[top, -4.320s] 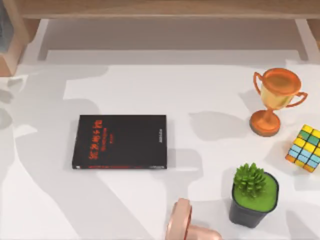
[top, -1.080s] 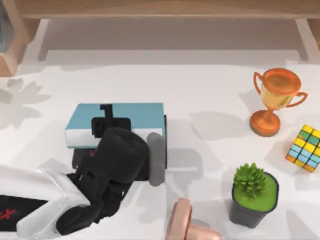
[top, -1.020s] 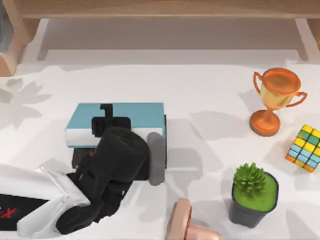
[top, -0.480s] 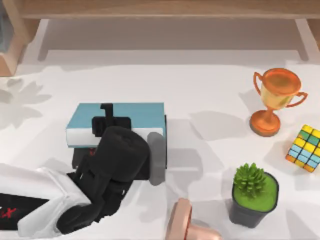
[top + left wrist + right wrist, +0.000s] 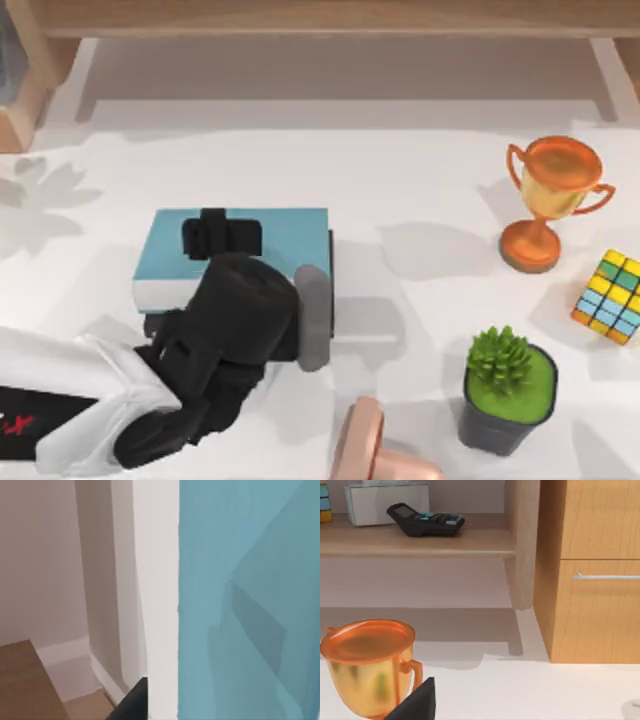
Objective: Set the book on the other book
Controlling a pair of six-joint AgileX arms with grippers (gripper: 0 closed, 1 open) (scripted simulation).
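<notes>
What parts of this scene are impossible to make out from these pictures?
- Top view: the black book lies mostly hidden under the light blue book and the left arm, so its lettering is unreadable.
- Top view: the left hand is on the blue book, its grip covered by the wrist.
- Top view: the pink object is cut off by the lower edge.

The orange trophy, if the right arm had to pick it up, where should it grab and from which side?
Probably the narrow stem, between cup and round base of the orange trophy, coming in level from the top view's lower side. It stands upright; its wide cup and two side handles leave little for two fingers. The rubik's cube and potted plant crowd that side.
</notes>
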